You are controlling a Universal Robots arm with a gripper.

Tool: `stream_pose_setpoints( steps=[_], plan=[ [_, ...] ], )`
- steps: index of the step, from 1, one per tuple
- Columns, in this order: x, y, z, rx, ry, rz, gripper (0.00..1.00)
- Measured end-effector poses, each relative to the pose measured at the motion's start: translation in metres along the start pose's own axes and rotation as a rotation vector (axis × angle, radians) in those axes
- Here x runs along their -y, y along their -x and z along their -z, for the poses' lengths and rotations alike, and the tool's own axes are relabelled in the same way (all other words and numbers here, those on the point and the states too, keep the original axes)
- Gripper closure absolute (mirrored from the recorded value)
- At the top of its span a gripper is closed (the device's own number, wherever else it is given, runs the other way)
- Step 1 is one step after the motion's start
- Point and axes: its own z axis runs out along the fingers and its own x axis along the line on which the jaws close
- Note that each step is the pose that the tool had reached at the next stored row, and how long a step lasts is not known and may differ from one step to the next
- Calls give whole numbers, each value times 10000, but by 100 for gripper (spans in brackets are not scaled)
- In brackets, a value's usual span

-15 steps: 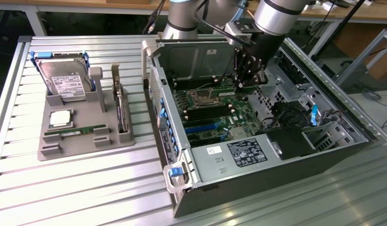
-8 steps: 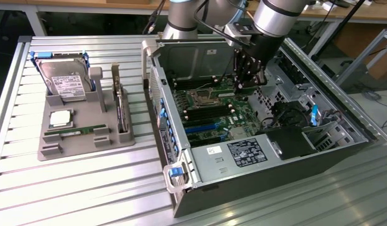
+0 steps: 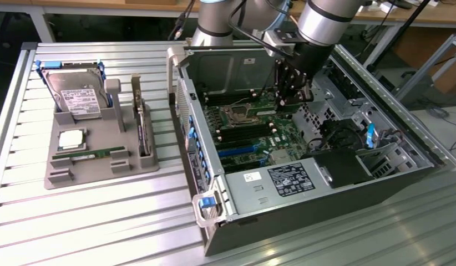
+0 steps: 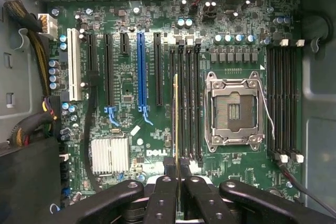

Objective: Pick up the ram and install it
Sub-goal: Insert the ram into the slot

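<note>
Wrist view showed me the ram (image 4: 176, 114) only edge-on, a thin green-gold sliver pinched in the claw (image 4: 177, 174), standing over the memory slots (image 4: 186, 103) beside the empty processor socket (image 4: 233, 109). From the exterior view, the arm (image 3: 324, 22) and claw (image 3: 293, 91) partly hid the stick inside the open computer case (image 3: 236, 188). On the counter (image 3: 102, 221), a grey tray (image 3: 95, 138) held a hard drive (image 3: 76, 97), a processor chip (image 3: 71, 139) and another green stick (image 3: 91, 154).
</note>
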Motion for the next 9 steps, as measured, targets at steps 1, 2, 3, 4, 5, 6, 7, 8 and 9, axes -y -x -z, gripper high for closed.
stream_pose_setpoints(
  steps=[1, 2, 3, 4, 5, 6, 7, 8, 9],
  plan=[
    [0, 0, -4, 0, 0, -1, 87],
    [0, 0, -9, 1, 0, 0, 87],
    [1, 0, -14, 1, 0, 0, 87],
    [1, 0, -19, 0, 0, -1, 87],
    [1, -1, -23, 0, 0, 0, 87],
    [1, -1, -31, 1, 0, 0, 87],
    [2, -1, -41, 1, 0, -1, 87],
    [2, -1, -45, 1, 0, -1, 87],
    [2, -1, -50, 1, 0, -1, 87]
  ],
)
